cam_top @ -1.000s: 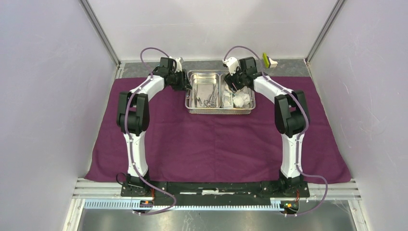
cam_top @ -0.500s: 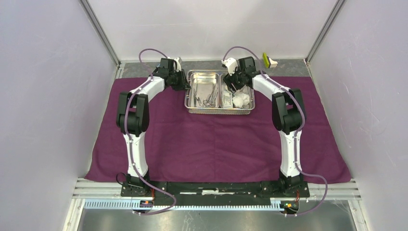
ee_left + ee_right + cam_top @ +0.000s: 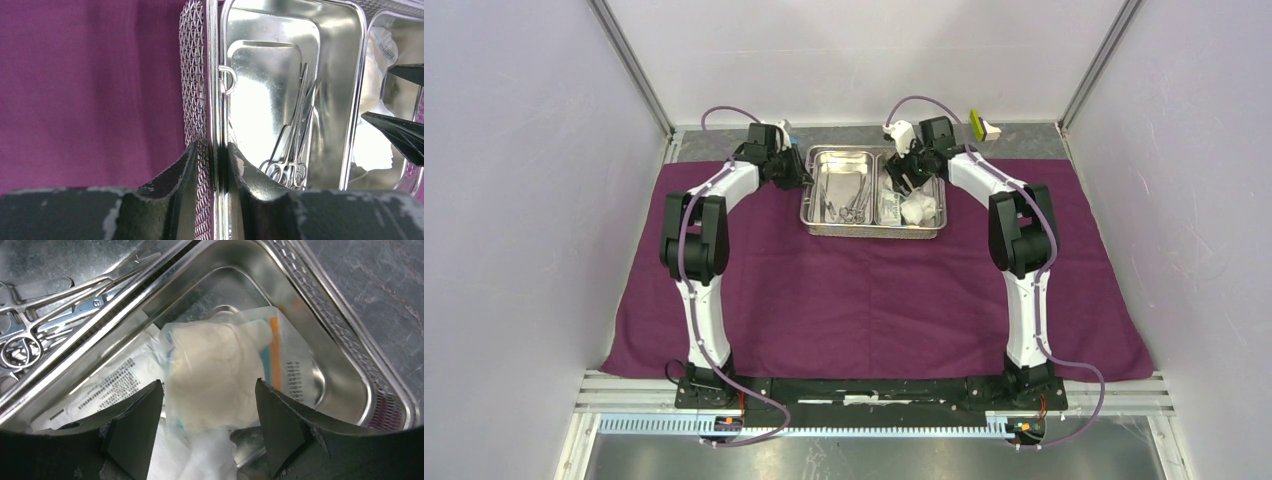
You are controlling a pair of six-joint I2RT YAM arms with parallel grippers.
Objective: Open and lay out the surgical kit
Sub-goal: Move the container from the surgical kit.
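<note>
Between the fingers of your left gripper the steel tray is clamped by its side wall; beneath your right gripper, fingers apart, lies a white gauze wad.

Forceps left, gauze right in tray

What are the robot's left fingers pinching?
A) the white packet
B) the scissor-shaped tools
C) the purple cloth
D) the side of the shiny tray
D: in the left wrist view, the fingers of the left gripper sit one on each side of the steel tray's side wall and squeeze it. The forceps lie untouched inside.
</note>
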